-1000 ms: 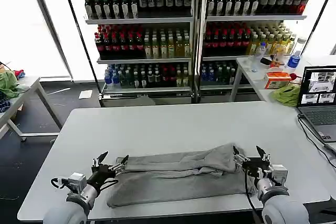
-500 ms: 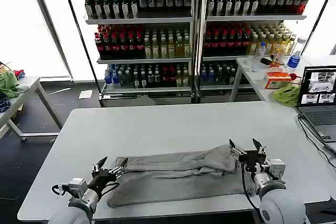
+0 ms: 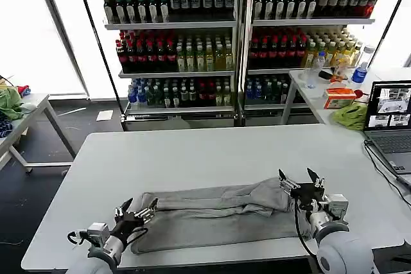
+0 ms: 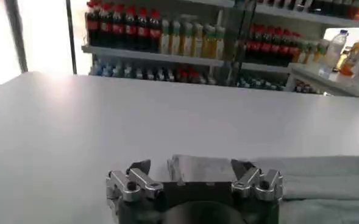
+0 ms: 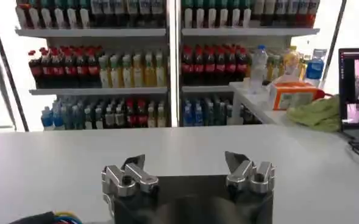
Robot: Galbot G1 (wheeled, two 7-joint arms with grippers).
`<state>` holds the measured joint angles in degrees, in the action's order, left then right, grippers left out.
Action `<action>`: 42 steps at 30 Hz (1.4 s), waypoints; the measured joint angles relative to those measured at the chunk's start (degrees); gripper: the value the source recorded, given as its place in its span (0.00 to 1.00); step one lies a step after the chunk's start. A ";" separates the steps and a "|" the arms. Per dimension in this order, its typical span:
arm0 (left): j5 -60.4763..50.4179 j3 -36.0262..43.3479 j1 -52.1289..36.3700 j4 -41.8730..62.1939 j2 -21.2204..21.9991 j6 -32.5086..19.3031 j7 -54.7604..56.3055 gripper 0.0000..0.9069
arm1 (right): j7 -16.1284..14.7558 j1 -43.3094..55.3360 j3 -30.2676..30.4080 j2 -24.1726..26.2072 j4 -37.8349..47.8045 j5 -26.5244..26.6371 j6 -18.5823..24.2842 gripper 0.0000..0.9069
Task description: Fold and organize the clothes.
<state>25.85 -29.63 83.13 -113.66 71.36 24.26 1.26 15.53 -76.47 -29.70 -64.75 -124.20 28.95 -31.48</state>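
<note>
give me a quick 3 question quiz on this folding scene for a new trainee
1. True or false: the grey garment lies spread flat at full size on the table.
2. Multiple choice: the left gripper is A) at the garment's left end, B) over the laptop, C) raised toward the drink shelves.
3. Fill in: the right gripper sits at the garment's ___ end with its jaws ___.

Key
1. False: it is folded lengthwise into a long band.
2. A
3. right; open
</note>
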 measured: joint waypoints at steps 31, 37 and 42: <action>-2.64 0.68 1.51 2.50 1.61 -1.42 -2.35 0.00 | 0.20 1.81 -0.74 0.74 0.92 1.46 0.07 1.00; -2.74 0.58 1.44 2.71 1.39 -1.80 -2.94 0.00 | 0.24 2.12 -0.67 0.65 1.14 1.48 0.18 1.00; -2.67 0.04 1.68 2.81 1.15 -2.11 -3.54 0.00 | 0.33 2.61 -1.18 0.90 1.16 1.85 0.19 1.00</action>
<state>23.19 -29.58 84.81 -110.85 72.51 22.16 -2.28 15.86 -73.87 -30.88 -63.85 -123.03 30.80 -31.29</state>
